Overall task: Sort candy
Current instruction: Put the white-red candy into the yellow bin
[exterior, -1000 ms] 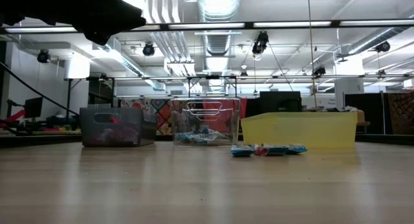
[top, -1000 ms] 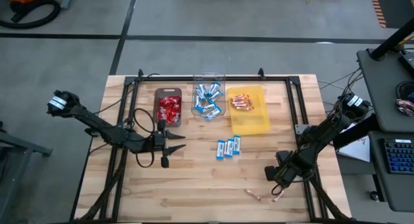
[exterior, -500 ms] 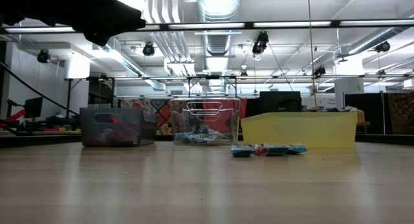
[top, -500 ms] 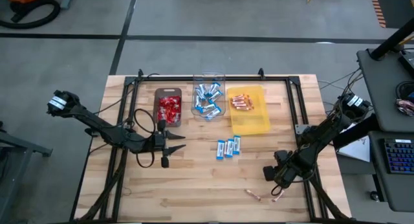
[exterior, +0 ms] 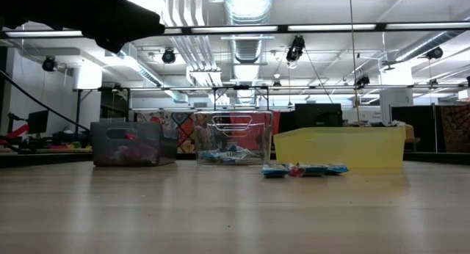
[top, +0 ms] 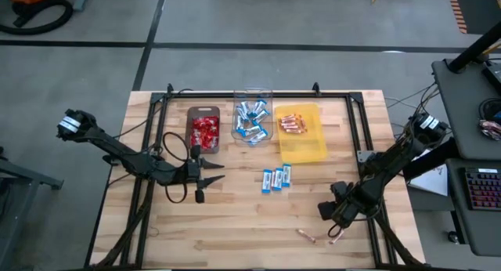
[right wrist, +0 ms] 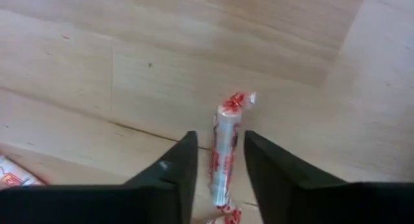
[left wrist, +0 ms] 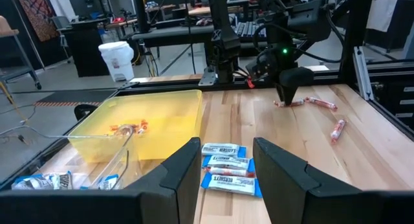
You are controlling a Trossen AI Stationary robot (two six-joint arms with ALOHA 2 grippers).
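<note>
Candy stick [right wrist: 226, 149] lies between the right end effector [right wrist: 217, 169] fingers, parted, lower end hidden.

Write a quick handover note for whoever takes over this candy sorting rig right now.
Right gripper: open, fingers either side of a thin pinkish stick candy lying on the wooden table, not gripped.
Left gripper: open, empty, waiting left of centre.
Done: red packets in the dark tray, blue-and-white bars in the clear tray, sticks in the yellow tray.
Left: three loose blue-and-white bars mid-table, three sticks near the front.
</note>
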